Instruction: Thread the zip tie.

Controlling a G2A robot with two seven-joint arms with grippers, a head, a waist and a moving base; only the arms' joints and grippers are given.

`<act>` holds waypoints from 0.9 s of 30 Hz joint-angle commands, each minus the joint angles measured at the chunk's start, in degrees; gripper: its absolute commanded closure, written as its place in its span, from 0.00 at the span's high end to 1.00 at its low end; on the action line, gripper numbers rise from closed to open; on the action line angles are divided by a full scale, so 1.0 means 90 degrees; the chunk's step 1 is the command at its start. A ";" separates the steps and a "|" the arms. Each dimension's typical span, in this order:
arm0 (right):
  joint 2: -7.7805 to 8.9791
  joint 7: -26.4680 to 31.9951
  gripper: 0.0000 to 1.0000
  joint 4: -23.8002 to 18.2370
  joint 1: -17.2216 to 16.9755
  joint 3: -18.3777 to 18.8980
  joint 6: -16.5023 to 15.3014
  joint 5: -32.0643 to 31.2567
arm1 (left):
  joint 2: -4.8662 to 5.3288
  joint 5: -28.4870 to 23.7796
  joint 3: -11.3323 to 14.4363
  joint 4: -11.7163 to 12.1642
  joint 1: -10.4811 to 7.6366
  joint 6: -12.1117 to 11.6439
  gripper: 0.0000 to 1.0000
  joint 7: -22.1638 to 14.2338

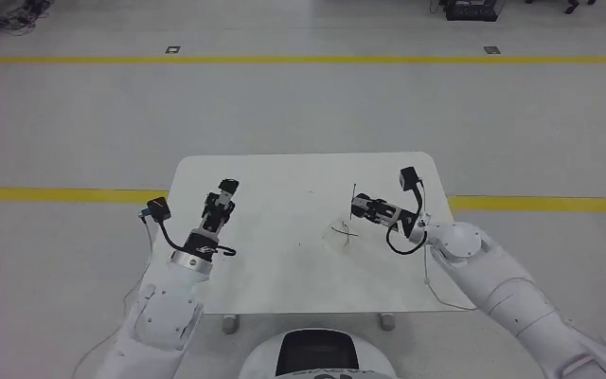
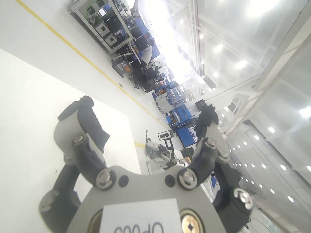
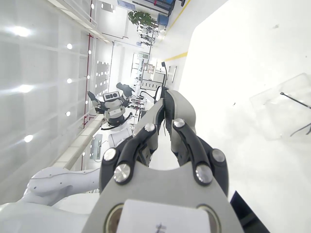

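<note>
White rounded table [image 1: 284, 180] is overhung by the left gripper [image 1: 220, 193], jaws spread wide, and the right gripper [image 1: 357, 204], each marked with a white printed label [image 2: 141, 215]; near a clear plastic bag [image 1: 343, 235], a thin black zip tie [image 3: 165, 128] is pinched in the right jaws.

White table [image 1: 284, 189], clear plastic bag [image 3: 267, 105], yellow floor line [image 1: 95, 60]

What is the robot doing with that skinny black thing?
The right gripper is pinched shut on a thin black zip tie and holds it upright above the white table. The left gripper hangs open and empty over the table's other side. Near the right gripper, a clear plastic bag lies on the table with spare ties in it. The held tie looks straight, not yet threaded.
</note>
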 commanded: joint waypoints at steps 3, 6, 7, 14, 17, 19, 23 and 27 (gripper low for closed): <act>0.0000 -0.0001 0.00 0.0000 0.0000 0.0000 0.0000 0.0000 | 0.0001 0.0109 0.0035 -0.0028 -0.0049 -0.0080 1.00 -0.0054; -0.0013 -0.0092 0.00 -0.0079 -0.0092 0.0051 0.0024 -0.0058 | 0.0013 0.0846 0.0241 -0.0150 0.0041 -0.0426 1.00 -0.0152; -0.0015 -0.0111 0.00 -0.0089 -0.0122 0.0087 0.0022 -0.0038 | 0.0020 0.1288 0.0318 -0.0193 0.0072 -0.0466 1.00 -0.0145; -0.0021 -0.0039 0.00 -0.0156 -0.0321 0.0368 0.0127 0.0254 | -0.0017 0.3155 0.1090 -0.0345 0.0280 -0.0366 1.00 0.0416; -0.0021 -0.0039 0.00 -0.0156 -0.0321 0.0368 0.0127 0.0254 | -0.0017 0.3155 0.1090 -0.0345 0.0280 -0.0366 1.00 0.0416; -0.0021 -0.0039 0.00 -0.0156 -0.0321 0.0368 0.0127 0.0254 | -0.0017 0.3155 0.1090 -0.0345 0.0280 -0.0366 1.00 0.0416; -0.0021 -0.0039 0.00 -0.0156 -0.0321 0.0368 0.0127 0.0254 | -0.0015 0.3342 0.1107 -0.0368 0.0211 -0.0360 1.00 0.0386; -0.0055 -0.0138 0.00 -0.0252 -0.0353 0.0383 0.0237 0.0164 | -0.0008 0.4528 0.1398 -0.0498 0.0069 -0.0255 1.00 0.0298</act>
